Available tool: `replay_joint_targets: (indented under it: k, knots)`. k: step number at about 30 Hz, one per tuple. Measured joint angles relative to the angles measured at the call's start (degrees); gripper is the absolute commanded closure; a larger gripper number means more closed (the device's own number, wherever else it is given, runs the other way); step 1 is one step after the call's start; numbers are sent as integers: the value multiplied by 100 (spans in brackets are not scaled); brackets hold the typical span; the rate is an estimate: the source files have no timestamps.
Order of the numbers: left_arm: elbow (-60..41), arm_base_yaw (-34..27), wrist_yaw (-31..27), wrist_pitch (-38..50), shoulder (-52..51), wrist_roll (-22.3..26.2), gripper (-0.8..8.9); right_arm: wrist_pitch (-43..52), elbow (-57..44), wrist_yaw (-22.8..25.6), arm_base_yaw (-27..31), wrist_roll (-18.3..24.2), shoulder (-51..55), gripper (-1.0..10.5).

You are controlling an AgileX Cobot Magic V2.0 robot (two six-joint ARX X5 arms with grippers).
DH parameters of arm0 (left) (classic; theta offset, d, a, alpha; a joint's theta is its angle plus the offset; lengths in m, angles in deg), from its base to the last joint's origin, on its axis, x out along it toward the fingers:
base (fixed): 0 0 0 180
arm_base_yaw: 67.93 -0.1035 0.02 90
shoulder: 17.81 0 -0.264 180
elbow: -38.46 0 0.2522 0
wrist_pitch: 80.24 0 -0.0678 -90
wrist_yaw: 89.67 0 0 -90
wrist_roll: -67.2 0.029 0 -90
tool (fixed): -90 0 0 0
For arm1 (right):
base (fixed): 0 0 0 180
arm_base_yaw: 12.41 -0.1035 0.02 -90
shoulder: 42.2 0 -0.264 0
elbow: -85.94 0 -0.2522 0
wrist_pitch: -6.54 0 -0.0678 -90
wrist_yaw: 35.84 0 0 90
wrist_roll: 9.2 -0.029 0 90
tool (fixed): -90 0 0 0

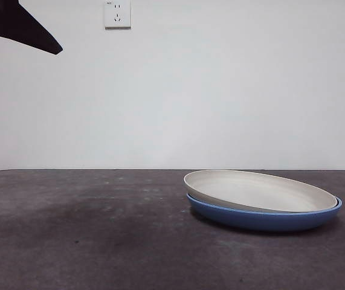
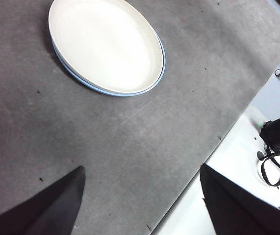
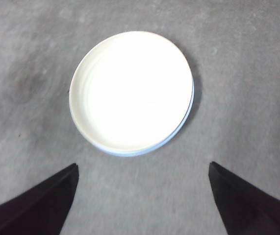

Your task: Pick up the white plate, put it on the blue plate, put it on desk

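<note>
Front view: the white plate (image 1: 263, 190), matte cream, shallow and round with a low rim, is seen resting on the blue plate (image 1: 263, 219), glossy, of like size. The white plate is tilted, its rim raised toward 9 o'clock and sunk into the blue one toward 3 o'clock. Both are set on the desk (image 1: 87, 241), dark grey and mottled like stone, at about 4 o'clock in the picture. A black arm tip (image 1: 21, 27) is seen at 10 o'clock, well apart from the plates. A wall socket (image 1: 117, 14) is noted on the white wall

Left wrist view: the left gripper (image 2: 140, 196) is held high above bare desk, jaws spread wide and nothing between them. The stacked plates lie well apart from it; only a thin blue edge (image 2: 130, 93) is shown under the white plate (image 2: 105, 44)

Right wrist view: the right gripper (image 3: 143, 193) is held above the stack, jaws released and wide, empty. The white plate (image 3: 132, 90) is seen nearly from straight overhead, a blue crescent (image 3: 186, 120) exposed along one side
</note>
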Motion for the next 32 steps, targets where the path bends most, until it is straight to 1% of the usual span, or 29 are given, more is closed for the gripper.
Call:
replay_joint_targets:
  k: [4,11,18,26,29,32]
  knots:
    - [0,0,0,-2,0,0,439,417,0,0,0,-96,-822,522]
    - [0,0,0,-2,0,2,439,1226,0,2,0,-101,-2229,523]
    - [0,0,0,-2,0,2,439,1814,0,0,0,-111,-3261,523]
    - [0,0,0,-2,0,2,439,2295,0,0,0,-116,-4109,526]
    - [0,0,0,0,0,2,439,2402,-2,0,0,-116,-4358,612]
    - [0,0,0,0,0,2,439,2498,-7,-2,-2,-116,-4531,630]
